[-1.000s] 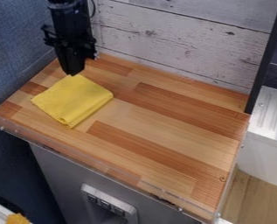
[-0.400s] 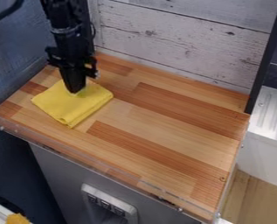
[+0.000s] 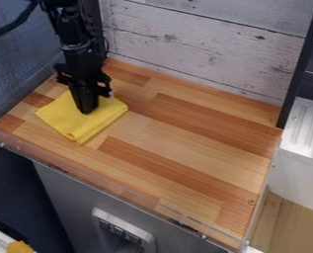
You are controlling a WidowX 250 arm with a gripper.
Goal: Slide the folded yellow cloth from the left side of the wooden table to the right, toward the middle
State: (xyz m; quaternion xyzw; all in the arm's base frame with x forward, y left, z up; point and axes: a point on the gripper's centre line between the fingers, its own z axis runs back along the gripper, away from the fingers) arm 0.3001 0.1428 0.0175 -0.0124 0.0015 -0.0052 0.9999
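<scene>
The black gripper (image 3: 86,109) hangs over the yellow cloth (image 3: 83,129) at the left part of the bench (image 3: 185,143), pointing down at a slight slant. Whether it is spread or pressed together cannot be told from this angle. Its tip lies in front of the upper middle part of the cloth, either touching the fabric or just above it; which of the two is unclear. No fold of cloth can be seen pinched in it.

The cloth is directly below and around the tip of the gripper. It is folded into a flat, layered, roughly four-sided pad, turned at an angle, with one corner toward the left edge of the bench, one toward the near edge and a rounded one toward the right. Part of its far side is hidden behind the gripper.

The bench has a top of light and reddish-brown wooden strips, with a clear strip (image 3: 110,184) along its near edge. Behind it stands a whitewashed plank wall (image 3: 198,54), and to the left a dark blue wall (image 3: 20,59). A black post (image 3: 300,64) rises at the far right corner, with a white ribbed surface (image 3: 307,129) beyond it. Below the near edge is a grey panel (image 3: 69,197) that carries a socket block (image 3: 124,230).
</scene>
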